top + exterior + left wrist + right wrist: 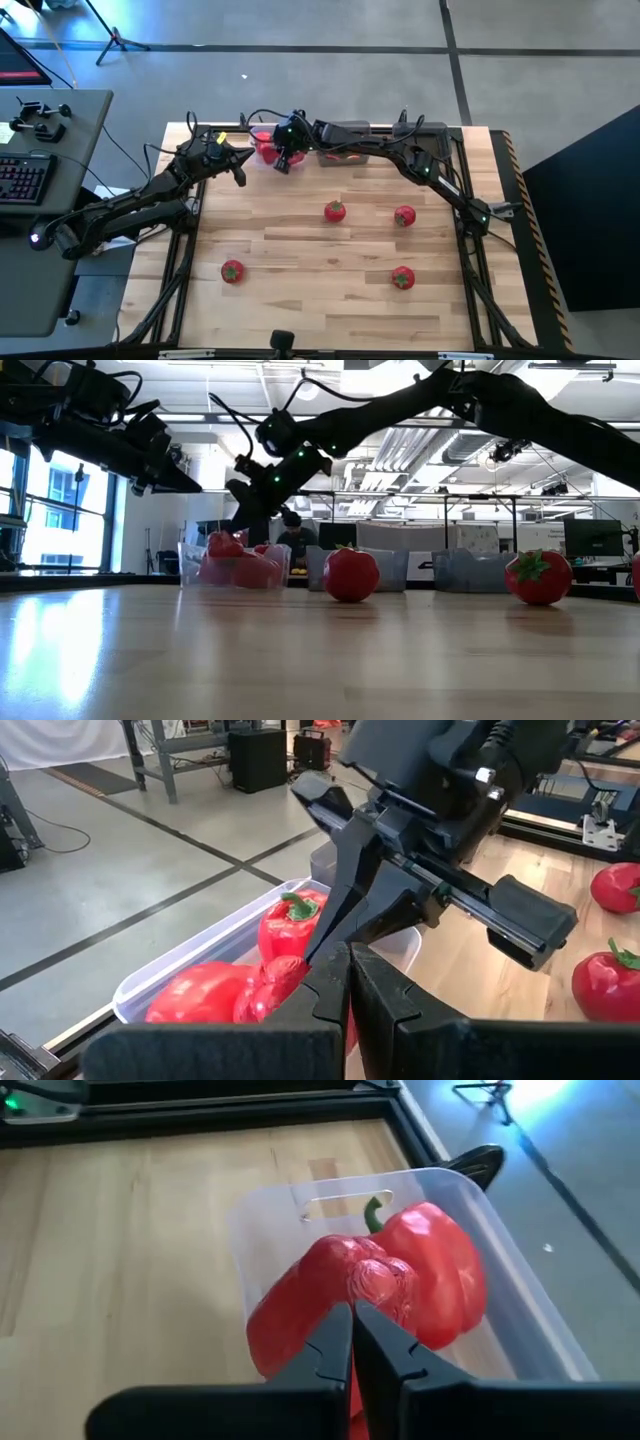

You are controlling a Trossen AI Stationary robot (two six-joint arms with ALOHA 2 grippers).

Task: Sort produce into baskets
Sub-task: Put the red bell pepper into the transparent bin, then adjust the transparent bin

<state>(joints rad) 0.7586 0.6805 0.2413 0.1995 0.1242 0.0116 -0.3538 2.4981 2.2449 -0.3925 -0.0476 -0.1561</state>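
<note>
The right arm reaches from the tabletop's (330,300) right edge diagonally across to the far left corner, elbow raised, its wrist tipped down so that the right end effector (284,160) hangs over the clear basket (266,146). In its own wrist view the two dark fingers (335,1342) are pressed together with nothing between them, their tips just above the red peppers (385,1290) lying in that basket. The left arm stretches in from the left edge and ends beside the same basket; the left end effector (238,174) is likewise closed on nothing, its fingers (330,985) meeting tip to tip (its wrist camera looks past them at the right arm's wrist and the basket below).

The clear basket holds at least two lumpy red peppers, one with a green stem (372,1212) showing against the basket's wall. Two dark grey baskets (475,570) stand in the same far row to its right; from table height their contents cannot be made out.

Four tomatoes (335,211) with green tops lie loose on the tabletop, well apart: two near the middle and two nearer the front edge.
</note>
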